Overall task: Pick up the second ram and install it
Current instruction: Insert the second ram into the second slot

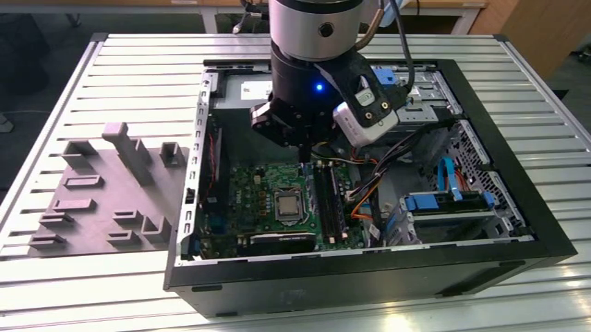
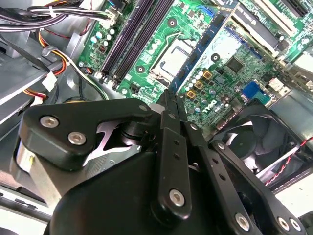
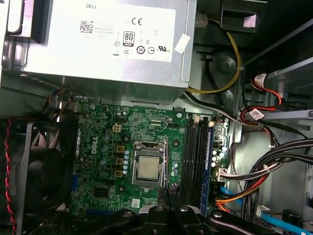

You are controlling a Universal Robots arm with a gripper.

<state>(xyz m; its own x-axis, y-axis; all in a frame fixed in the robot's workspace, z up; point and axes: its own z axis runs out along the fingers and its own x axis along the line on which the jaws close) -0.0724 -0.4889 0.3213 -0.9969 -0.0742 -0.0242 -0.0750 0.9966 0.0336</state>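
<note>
Hovering Over The Green Board With Fingers Pressed Tight

The gripper (image 1: pixel 305 164) has its two thin fingers pressed together, and I see a thin ram stick between them. It hangs just above the green board (image 1: pixel 263 187), at 12 o'clock from the square chip (image 1: pixel 288 205) in the exterior view. The long dark slots (image 1: pixel 329 200) lie at 3 o'clock from the chip. The second ram does not sit in any of them yet.

What could go wrong? If the arm dropped lower here, the tips could poke the chip or scratch the board. The bunch of wires (image 1: pixel 367 183), at 3 o'clock from the slots, is close and could catch on the wrist.

The arm stands straight up and down inside the open case (image 1: pixel 369 273), with its fingers pointing down.
</note>
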